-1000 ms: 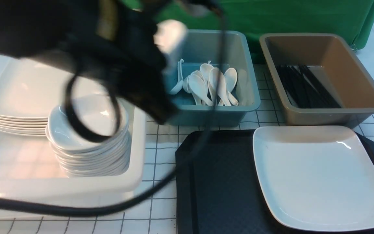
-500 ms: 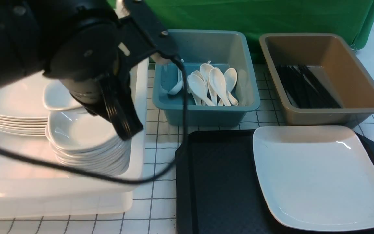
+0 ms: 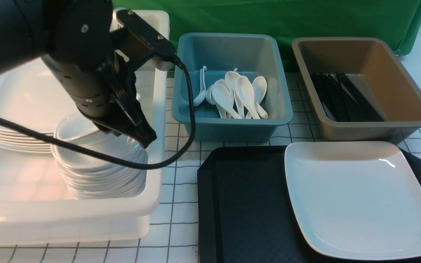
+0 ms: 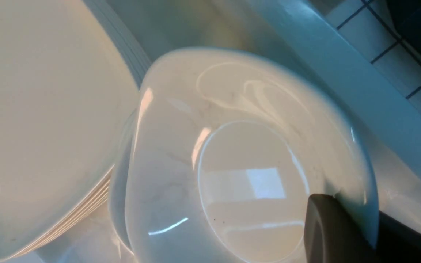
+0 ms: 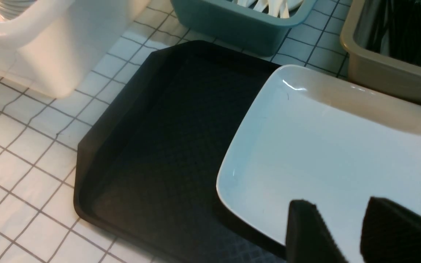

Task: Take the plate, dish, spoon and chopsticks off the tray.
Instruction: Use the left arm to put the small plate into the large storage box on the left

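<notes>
- The left arm [image 3: 86, 73] reaches down into the white tub [image 3: 68, 215] on the left of the bench [image 3: 181, 219].
- The left jaws are closed tight on the rim of a small white dish [image 4: 232, 164]. In the left wrist view one finger [image 4: 327, 230] lies on the inside of the rim, and the other side of the grip shows dark behind it.
- The held dish [image 3: 73, 126] sits tilted right over the stack of dishes [image 3: 101, 175] in the tub. Whether it touches the top one, I cannot tell.
- A stack of large plates [image 3: 16, 138] stands beside the dishes, farther left in the same tub.
- The tray [image 3: 247, 204] lies on the bench to the right of the white tub.
- The plate [image 3: 360, 197] lies flat on the right part of the tray. The tray's left part shows its bare textured surface.
- The right jaws show only in the right wrist view. They hover over the near edge of the plate [image 5: 323, 146], and the two fingers [image 5: 305, 233] stand apart with nothing between them, so they are open and hold nothing.
- White spoons [image 3: 238, 95] lie heaped in the blue tub [image 3: 232, 129] behind the tray.
- Black chopsticks [image 3: 345, 96] lie in the brown tub [image 3: 375, 129] to its right.
</notes>
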### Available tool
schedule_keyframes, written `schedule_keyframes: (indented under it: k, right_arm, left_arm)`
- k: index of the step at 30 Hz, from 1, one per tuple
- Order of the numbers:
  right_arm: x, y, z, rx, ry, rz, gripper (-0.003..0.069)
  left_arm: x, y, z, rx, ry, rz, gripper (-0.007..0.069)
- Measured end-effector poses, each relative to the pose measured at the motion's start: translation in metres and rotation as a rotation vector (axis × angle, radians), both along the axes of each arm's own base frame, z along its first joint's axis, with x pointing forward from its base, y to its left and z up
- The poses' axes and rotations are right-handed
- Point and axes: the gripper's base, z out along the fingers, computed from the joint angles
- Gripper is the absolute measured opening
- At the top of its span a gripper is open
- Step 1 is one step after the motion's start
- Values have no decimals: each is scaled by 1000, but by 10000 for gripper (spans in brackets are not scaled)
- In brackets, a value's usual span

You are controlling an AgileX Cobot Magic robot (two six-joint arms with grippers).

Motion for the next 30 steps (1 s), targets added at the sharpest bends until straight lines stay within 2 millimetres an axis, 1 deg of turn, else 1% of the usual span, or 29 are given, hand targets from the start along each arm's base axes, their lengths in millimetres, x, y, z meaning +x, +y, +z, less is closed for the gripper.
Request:
schedule_keyframes:
  k: [5,8,11,13,15,16,17,18,20,21,22,23,24,26,27,29,30]
  right_arm:
    - [0,0,0,0,0,0,239]
    - [0,0,0,0,0,0,239]
    - [0,0,0,0,0,0,239]
    - [0,0,0,0,0,0,239]
    - [0,0,0,0,0,0,239]
    - [0,0,0,0,0,0,239]
    - [0,0,0,0,0,0,239]
    - [0,0,0,0,0,0,239]
    - [0,0,0,0,0,0,239]
    - [0,0,0,0,0,0,239]
    - [0,0,0,0,0,0,239]
    - [0,0,0,0,0,0,239]
    - [0,0,0,0,0,0,239]
    - [0,0,0,0,0,0,239]
    - [0,0,0,0,0,0,239]
    - [0,0,0,0,0,0,239]
    - [0,0,0,0,0,0,239]
  left_arm:
    - [6,-3,-15,34,41,-17,9]
    - [7,-4,-17,38,47,-20,25]
    - [7,-4,-17,39,46,-20,57]
    - [7,-4,-17,40,48,-20,125]
    - [7,-4,-17,40,49,-20,167]
    - [7,-4,-17,41,51,-18,206]
    - [7,-4,-17,42,52,-18,206]
    - [6,-3,-18,45,55,-15,254]
    - [4,-2,-18,60,77,-5,328]
    - [4,-1,-18,63,79,-4,340]
    - [2,1,-18,79,103,5,386]
    - [2,1,-18,79,103,5,392]
    - [-1,2,-16,82,108,10,434]
    - [-4,4,-11,74,99,11,465]
    - [-5,4,-10,72,95,11,468]
    - [-10,7,0,54,69,12,484]
    - [-11,8,1,53,67,12,485]
